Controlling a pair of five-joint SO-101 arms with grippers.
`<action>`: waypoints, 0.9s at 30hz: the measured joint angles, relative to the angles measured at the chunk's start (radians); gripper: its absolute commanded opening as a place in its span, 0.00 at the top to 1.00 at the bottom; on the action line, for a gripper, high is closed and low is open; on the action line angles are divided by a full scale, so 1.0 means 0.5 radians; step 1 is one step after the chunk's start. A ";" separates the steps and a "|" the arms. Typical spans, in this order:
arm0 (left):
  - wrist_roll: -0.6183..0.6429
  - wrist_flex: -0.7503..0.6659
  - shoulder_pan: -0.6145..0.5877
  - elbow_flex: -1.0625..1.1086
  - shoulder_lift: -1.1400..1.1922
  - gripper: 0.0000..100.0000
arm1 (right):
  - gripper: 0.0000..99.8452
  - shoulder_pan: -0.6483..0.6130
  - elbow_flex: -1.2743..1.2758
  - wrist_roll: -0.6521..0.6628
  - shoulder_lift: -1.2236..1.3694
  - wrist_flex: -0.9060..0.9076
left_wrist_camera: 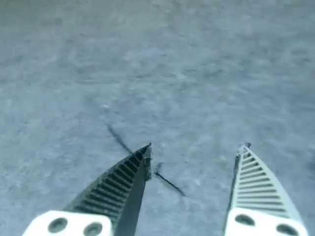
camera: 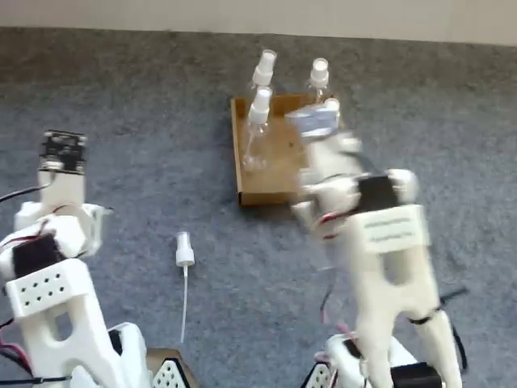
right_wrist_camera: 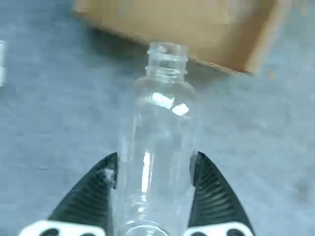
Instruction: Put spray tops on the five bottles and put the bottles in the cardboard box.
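My right gripper (right_wrist_camera: 155, 160) is shut on a clear bottle (right_wrist_camera: 160, 123) that has no top, its open neck pointing toward the cardboard box (right_wrist_camera: 206, 29) just beyond. In the high view the right arm (camera: 359, 202) is blurred at the box's (camera: 271, 178) near right corner. Three bottles with white spray tops stand in or at the box: one (camera: 264, 69), another (camera: 319, 77), and a third (camera: 258, 117). A loose spray top (camera: 184, 252) with a long tube lies on the carpet between the arms. My left gripper (left_wrist_camera: 196, 147) hangs open over bare carpet, nothing between its fingers.
Grey carpet (camera: 161, 121) covers the table. The left arm (camera: 56, 218) stands at the near left, away from the box. A thin dark thread (left_wrist_camera: 167, 181) lies on the carpet under the left gripper.
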 measured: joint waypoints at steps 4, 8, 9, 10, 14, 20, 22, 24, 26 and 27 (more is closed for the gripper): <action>0.046 0.117 0.252 0.000 0.000 0.76 | 1.00 0.727 0.000 0.368 0.120 -0.239; 0.227 0.187 0.500 0.000 0.000 0.76 | 0.99 1.138 0.003 0.549 0.479 -0.531; 0.264 0.203 0.571 0.000 0.009 0.76 | 0.99 1.188 0.009 0.580 0.583 -0.598; 0.310 0.215 0.644 -0.003 0.037 0.76 | 0.99 1.218 0.015 0.608 0.684 -0.660; 0.463 0.221 0.847 -0.086 0.282 0.76 | 0.99 1.258 0.015 0.672 1.056 -0.822; 0.543 0.221 0.911 -0.295 0.816 0.76 | 0.93 1.329 0.009 0.687 1.350 -1.003; 0.577 0.221 0.908 -0.313 0.918 0.76 | 0.89 1.332 0.006 0.687 1.366 -1.037; 0.629 0.221 0.911 -0.316 0.973 0.76 | 0.87 1.335 0.006 0.687 1.390 -1.049; 0.644 0.221 0.911 -0.316 0.985 0.76 | 0.87 1.335 0.006 0.684 1.402 -1.049; 0.651 0.221 0.911 -0.316 0.988 0.76 | 0.87 1.335 0.006 0.684 1.405 -1.049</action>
